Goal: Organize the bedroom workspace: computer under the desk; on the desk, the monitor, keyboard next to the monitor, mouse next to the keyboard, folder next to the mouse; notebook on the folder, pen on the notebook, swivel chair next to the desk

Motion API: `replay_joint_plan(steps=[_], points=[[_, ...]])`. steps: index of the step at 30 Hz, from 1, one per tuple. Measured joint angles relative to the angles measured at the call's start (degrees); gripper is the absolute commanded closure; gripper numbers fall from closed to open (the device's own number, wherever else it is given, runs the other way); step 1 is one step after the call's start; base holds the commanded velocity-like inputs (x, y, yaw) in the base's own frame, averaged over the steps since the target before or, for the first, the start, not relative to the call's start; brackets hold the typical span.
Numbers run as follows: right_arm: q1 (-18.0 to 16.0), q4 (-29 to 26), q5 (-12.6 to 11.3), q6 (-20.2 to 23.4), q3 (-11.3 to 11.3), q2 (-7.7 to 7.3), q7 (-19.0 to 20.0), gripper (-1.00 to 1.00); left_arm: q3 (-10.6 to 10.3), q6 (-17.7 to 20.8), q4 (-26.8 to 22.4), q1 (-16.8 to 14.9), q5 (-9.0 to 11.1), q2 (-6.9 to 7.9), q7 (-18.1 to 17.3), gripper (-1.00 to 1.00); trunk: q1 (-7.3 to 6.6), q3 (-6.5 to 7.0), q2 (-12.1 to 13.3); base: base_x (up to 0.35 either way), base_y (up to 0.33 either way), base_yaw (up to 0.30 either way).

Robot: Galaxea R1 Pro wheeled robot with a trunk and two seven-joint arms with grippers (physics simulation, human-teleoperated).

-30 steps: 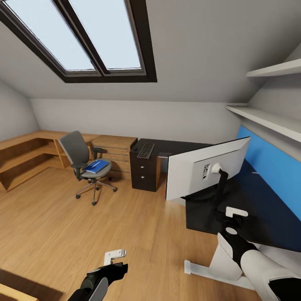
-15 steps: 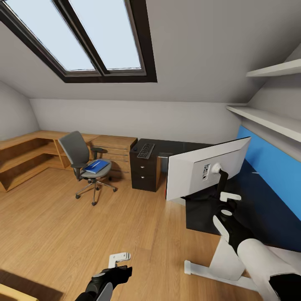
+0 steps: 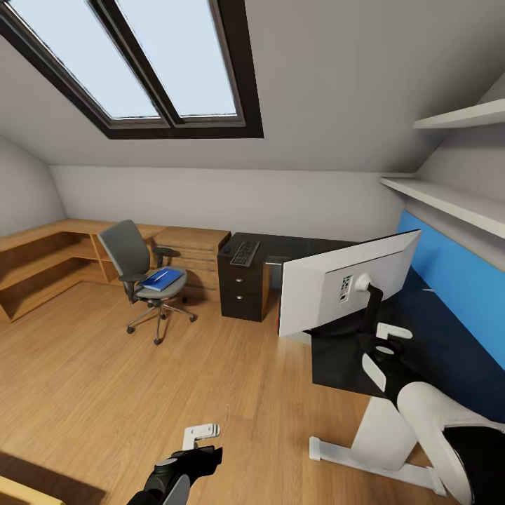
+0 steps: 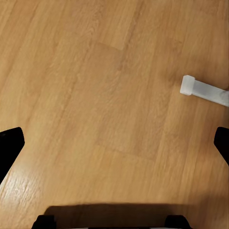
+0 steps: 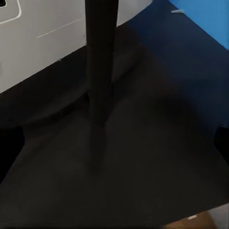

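Two grippers, both spread wide, nothing held. Right gripper (image 3: 388, 338) hovers over the desk (image 3: 449, 351) on the near side of the monitor (image 3: 344, 284) stand. Left gripper (image 3: 200, 436) hangs low over bare floor (image 3: 105, 379). Folder (image 3: 161, 278) on swivel chair (image 3: 137, 277) well apart; keyboard (image 3: 245, 252) on black drawer cabinet (image 3: 242, 284) between chair and desk.

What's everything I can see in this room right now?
Monitor: one, light grey back, black stand, on the desk.
Desk: one, black top, white legs, blue back panel.
Swivel chair: one, grey, by the wooden bench.
Folder: one, blue, on the chair seat.
Keyboard: one, dark, on the black cabinet.
Skylight: one, dark frame.
Shelves: two, white, right wall.
Left hand: black fingers, open, over the floor.
Right hand: near the monitor stand, open.
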Motion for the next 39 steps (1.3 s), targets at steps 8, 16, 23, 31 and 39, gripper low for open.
replay_joint_plan(steps=[8,16,23,31,39], points=[[-0.01,0.23,0.3,-1.43,0.28,0.18,-0.01,-1.0,0.01,-0.05,0.03,0.0,0.04,0.0,-0.06,-1.0,-0.03,0.0,-0.01,0.135,0.0,0.0],[-0.01,0.17,0.37,-3.42,0.22,0.33,-0.01,-1.0,-0.07,-0.08,1.32,0.0,-0.1,0.0,-0.06,-1.0,0.0,0.0,0.0,0.087,0.0,0.0],[0.01,0.2,0.4,-4.32,0.2,0.36,0.07,-1.0,-0.08,-0.09,1.57,0.0,-0.18,0.0,-0.06,-1.0,0.0,0.0,0.0,0.004,0.0,0.0],[0.07,0.22,0.31,-5.03,0.07,0.28,0.46,-1.0,-0.09,-0.09,1.75,0.0,-0.1,0.0,-0.07,-1.0,-0.01,0.0,0.0,0.041,-0.071,0.0],[0.07,0.27,0.38,-5.21,0.06,0.28,0.51,-1.0,-0.07,-0.09,1.95,0.0,0.01,0.0,-0.02,-1.0,-0.01,0.0,0.0,0.059,-0.051,0.0]])
